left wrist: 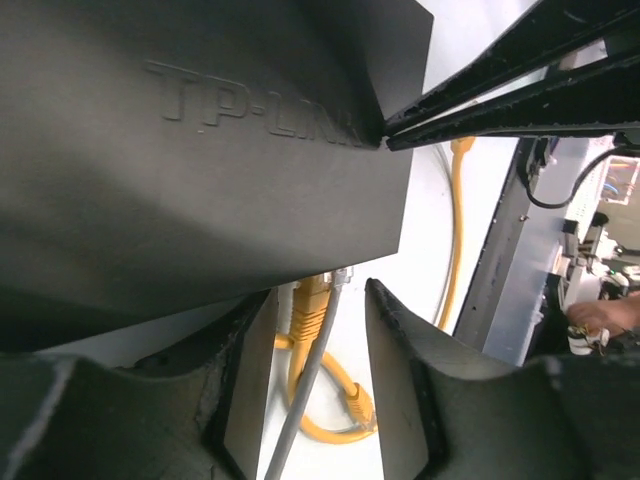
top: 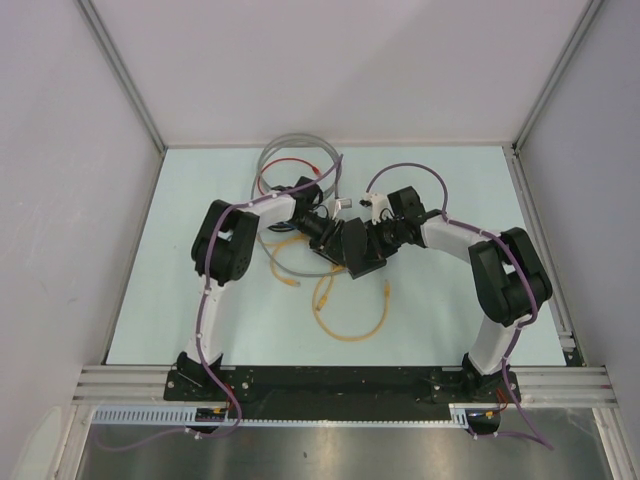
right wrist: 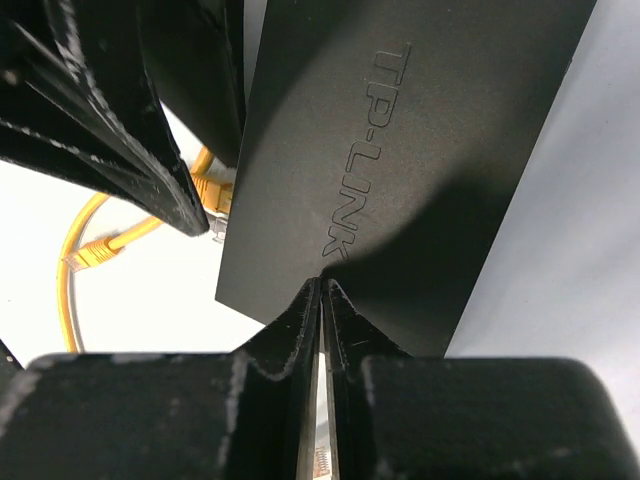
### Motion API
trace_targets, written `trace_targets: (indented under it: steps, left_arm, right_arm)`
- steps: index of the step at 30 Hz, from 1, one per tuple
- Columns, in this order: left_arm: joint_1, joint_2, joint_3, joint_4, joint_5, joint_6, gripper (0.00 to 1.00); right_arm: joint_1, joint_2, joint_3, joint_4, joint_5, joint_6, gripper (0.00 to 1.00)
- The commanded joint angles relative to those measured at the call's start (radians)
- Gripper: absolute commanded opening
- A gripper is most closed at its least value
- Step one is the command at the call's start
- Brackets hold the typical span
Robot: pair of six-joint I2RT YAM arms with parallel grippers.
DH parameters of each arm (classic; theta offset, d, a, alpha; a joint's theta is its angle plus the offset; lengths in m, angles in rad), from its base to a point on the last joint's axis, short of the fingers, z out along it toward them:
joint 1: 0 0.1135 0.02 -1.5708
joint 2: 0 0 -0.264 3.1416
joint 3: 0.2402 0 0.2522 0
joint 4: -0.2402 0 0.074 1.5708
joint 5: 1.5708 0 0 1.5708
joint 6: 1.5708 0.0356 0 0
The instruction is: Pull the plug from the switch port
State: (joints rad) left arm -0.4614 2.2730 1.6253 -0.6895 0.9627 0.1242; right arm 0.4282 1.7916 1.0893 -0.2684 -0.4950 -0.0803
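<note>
Now | right tool [right wrist: 320,298] shut, tips pressing on switch's top face | left tool [left wrist: 320,292] spread around yellow plug [left wrist: 307,308] in switch

**Switch tilted, plug at its edge**

I see the switch [top: 352,245], a flat matte-black box with raised TP-LINK lettering, near the table's middle and tipped at an angle. In my right wrist view the yellow plug [right wrist: 212,190] meets its 9 o'clock edge, seemingly seated.
</note>
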Motion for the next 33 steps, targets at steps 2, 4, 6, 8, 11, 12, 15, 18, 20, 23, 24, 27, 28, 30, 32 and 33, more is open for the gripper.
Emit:
trace_targets:
  steps: [2,4,6,8,11,12,15,18,20,23,24,27,28,30,32,33]
  left_arm:
    - [-0.006,0.020,0.036,-0.008,0.060,0.035,0.45]
    - [-0.008,0.028,0.041,-0.007,0.079,0.034,0.44]
    - [-0.008,0.043,0.048,-0.019,0.093,0.038,0.43]
    - [-0.010,0.049,0.051,-0.022,0.096,0.045,0.41]
    - [-0.008,0.063,0.061,-0.034,0.097,0.048,0.40]
    - [-0.008,0.068,0.067,-0.035,0.094,0.046,0.39]
    - [-0.008,0.085,0.079,-0.047,0.090,0.045,0.39]
    - [-0.003,0.095,0.087,-0.048,0.091,0.040,0.37]
    - [0.001,0.098,0.088,-0.047,0.093,0.038,0.34]
    - [0.004,0.099,0.091,-0.045,0.093,0.038,0.31]
    - [0.006,0.102,0.091,-0.047,0.096,0.041,0.31]
    - [0.007,0.103,0.093,-0.044,0.099,0.040,0.27]
    - [0.007,0.105,0.093,-0.044,0.102,0.038,0.26]
    - [0.007,0.108,0.097,-0.044,0.102,0.037,0.25]
    - [0.007,0.109,0.102,-0.045,0.096,0.035,0.22]
    - [0.007,0.111,0.104,-0.044,0.093,0.035,0.20]
  right_arm:
    - [0.003,0.028,0.012,-0.022,0.030,-0.021,0.09]
    - [0.003,0.031,0.012,-0.015,0.035,-0.019,0.09]
    - [0.003,0.034,0.012,-0.011,0.036,-0.018,0.10]
    - [0.004,0.034,0.012,-0.011,0.038,-0.018,0.10]
    - [0.006,0.034,0.012,-0.012,0.038,-0.019,0.11]
    - [0.007,0.035,0.012,-0.014,0.038,-0.021,0.11]
    - [0.009,0.035,0.012,-0.014,0.041,-0.021,0.12]
    - [0.009,0.035,0.012,-0.015,0.041,-0.022,0.12]
    - [0.010,0.037,0.012,-0.015,0.042,-0.024,0.13]
    - [0.014,0.037,0.012,-0.015,0.046,-0.026,0.13]
    - [0.015,0.037,0.012,-0.014,0.049,-0.026,0.13]
    - [0.023,0.035,0.012,-0.014,0.055,-0.030,0.14]
    - [0.026,0.035,0.012,-0.012,0.058,-0.033,0.14]
    - [0.032,0.035,0.012,-0.015,0.061,-0.036,0.15]
    - [0.037,0.035,0.012,-0.017,0.064,-0.042,0.15]
    - [0.040,0.035,0.012,-0.017,0.065,-0.044,0.15]
